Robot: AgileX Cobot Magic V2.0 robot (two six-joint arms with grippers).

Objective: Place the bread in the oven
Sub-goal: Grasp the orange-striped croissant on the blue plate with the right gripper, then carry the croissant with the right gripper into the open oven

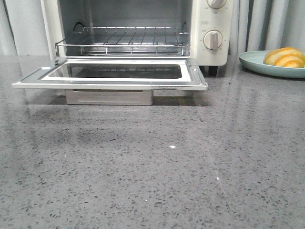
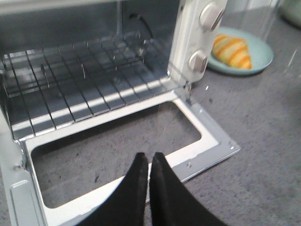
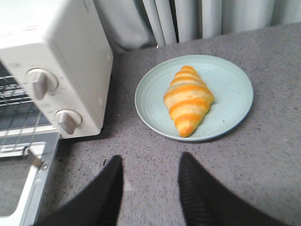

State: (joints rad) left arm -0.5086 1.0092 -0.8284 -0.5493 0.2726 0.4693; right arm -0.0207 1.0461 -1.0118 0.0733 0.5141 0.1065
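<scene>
The bread [image 3: 188, 100], a golden-brown croissant roll with pale stripes, lies on a pale green plate [image 3: 230, 80]. It also shows in the front view [image 1: 285, 57] at the far right and in the left wrist view [image 2: 231, 51]. The cream-white oven [image 1: 209, 28] stands at the back with its glass door [image 1: 114, 72] dropped open and its wire rack [image 1: 124, 38] bare. My left gripper [image 2: 149, 157] is shut and empty above the door's front edge. My right gripper [image 3: 149, 162] is open and empty above the counter, short of the plate. Neither gripper shows in the front view.
The plate [image 1: 257, 62] sits right of the oven on the grey speckled counter [image 1: 152, 167]. The oven's knobs [image 1: 213, 39] face forward. Grey curtains [image 1: 267, 24] hang behind. The open door [image 2: 202, 141] juts out over the counter.
</scene>
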